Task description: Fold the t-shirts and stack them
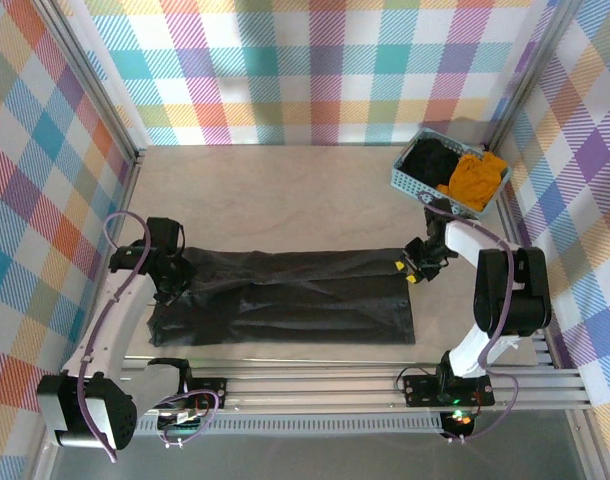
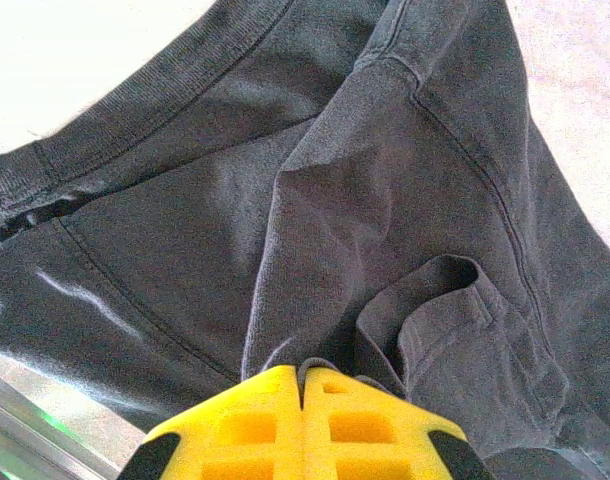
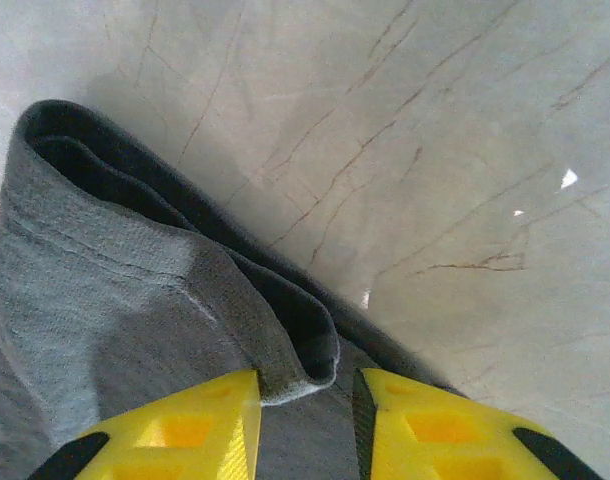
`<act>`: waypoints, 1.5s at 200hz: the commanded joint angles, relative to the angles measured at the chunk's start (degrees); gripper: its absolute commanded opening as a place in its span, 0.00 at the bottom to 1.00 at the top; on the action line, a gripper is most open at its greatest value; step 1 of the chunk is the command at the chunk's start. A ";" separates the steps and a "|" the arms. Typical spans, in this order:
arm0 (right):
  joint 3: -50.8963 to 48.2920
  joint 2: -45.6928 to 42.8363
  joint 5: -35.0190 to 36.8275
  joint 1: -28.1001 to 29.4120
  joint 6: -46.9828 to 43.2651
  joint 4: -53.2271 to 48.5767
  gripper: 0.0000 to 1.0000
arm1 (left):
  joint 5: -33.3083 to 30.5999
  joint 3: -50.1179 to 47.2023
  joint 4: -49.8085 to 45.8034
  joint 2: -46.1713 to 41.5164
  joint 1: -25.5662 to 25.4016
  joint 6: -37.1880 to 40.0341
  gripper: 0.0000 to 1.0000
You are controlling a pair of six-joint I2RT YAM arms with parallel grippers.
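A dark charcoal-grey t-shirt [image 1: 285, 295] lies stretched in a long band across the near half of the table. My left gripper [image 1: 175, 275] sits at its left end, near the collar and sleeve. In the left wrist view this gripper [image 2: 305, 375] is shut on a pinched ridge of the grey cloth [image 2: 315, 200]. My right gripper [image 1: 410, 265] is at the shirt's right end. Its yellow jaws stand apart in the right wrist view [image 3: 305, 400], with a folded edge of the shirt [image 3: 105, 290] lying loose between them, touching the left finger only.
A light blue basket [image 1: 403, 178] stands at the back right corner, holding a black t-shirt [image 1: 430, 158] and a mustard-orange one [image 1: 475, 178]. Checkered walls close in the table on three sides. Bare marbled tabletop [image 3: 435, 150] lies behind the shirt.
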 commanded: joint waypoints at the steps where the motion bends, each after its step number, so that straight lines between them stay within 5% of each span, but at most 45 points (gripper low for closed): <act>1: 0.15 0.96 -1.65 -0.66 2.70 1.68 0.29 | 0.62 1.47 0.43 0.28 0.17 0.89 0.00; 78: 1.65 3.40 1.24 -1.52 0.39 1.72 0.20 | 0.88 1.16 0.47 -0.12 -0.01 0.82 0.00; 114: 1.99 3.17 1.10 -1.47 0.44 2.90 0.00 | 1.28 1.65 1.29 0.27 0.00 0.78 0.00; 246: 3.49 -12.21 1.43 -1.25 0.34 -9.49 0.00 | -5.63 11.54 -0.87 -1.27 -0.09 0.81 0.00; 300: -0.71 -15.06 2.79 0.67 -0.77 -12.65 0.00 | -6.33 7.25 -5.40 -4.99 -0.18 -0.43 0.00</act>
